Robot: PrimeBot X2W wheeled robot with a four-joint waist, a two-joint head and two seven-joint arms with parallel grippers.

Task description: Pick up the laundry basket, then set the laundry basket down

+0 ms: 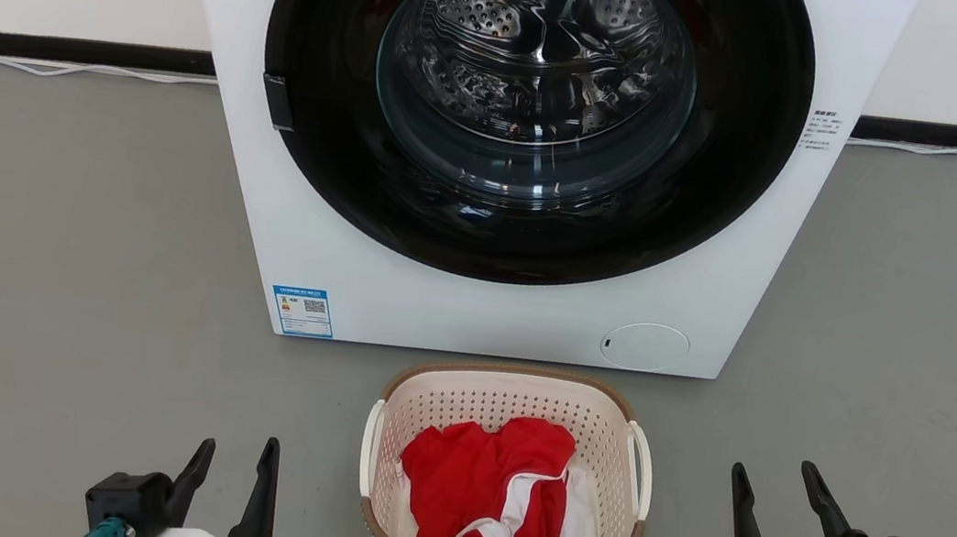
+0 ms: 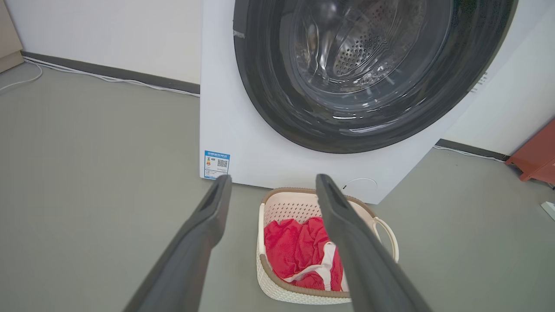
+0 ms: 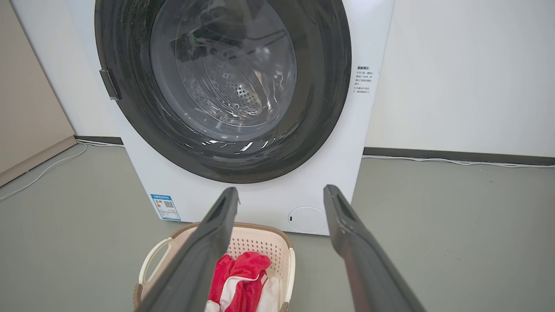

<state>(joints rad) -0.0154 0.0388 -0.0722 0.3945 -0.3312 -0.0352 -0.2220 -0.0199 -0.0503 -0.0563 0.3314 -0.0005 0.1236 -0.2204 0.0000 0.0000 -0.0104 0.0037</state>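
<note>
The laundry basket (image 1: 508, 397) stands on the grey floor just in front of the washer, cream-white and perforated with a brown rim band and white loop handles at its sides. Red and white clothes (image 1: 491, 487) lie inside it. My left gripper (image 1: 239, 454) is open at the lower left, well apart from the basket's left handle. Off to the lower right my right gripper (image 1: 774, 483) also stands open, clear of the right handle. The left wrist view has the basket (image 2: 282, 208) partly behind the open fingers (image 2: 204, 234). The right wrist view shows the basket (image 3: 260, 242) low between and behind its fingers (image 3: 347, 229).
A big white washing machine (image 1: 492, 307) with a dark round door and steel drum rises right behind the basket. White cables (image 1: 52, 67) run along the wall's black skirting. A reddish-brown piece of furniture (image 2: 535, 158) stands far right in the left wrist view. Grey floor spreads on both sides.
</note>
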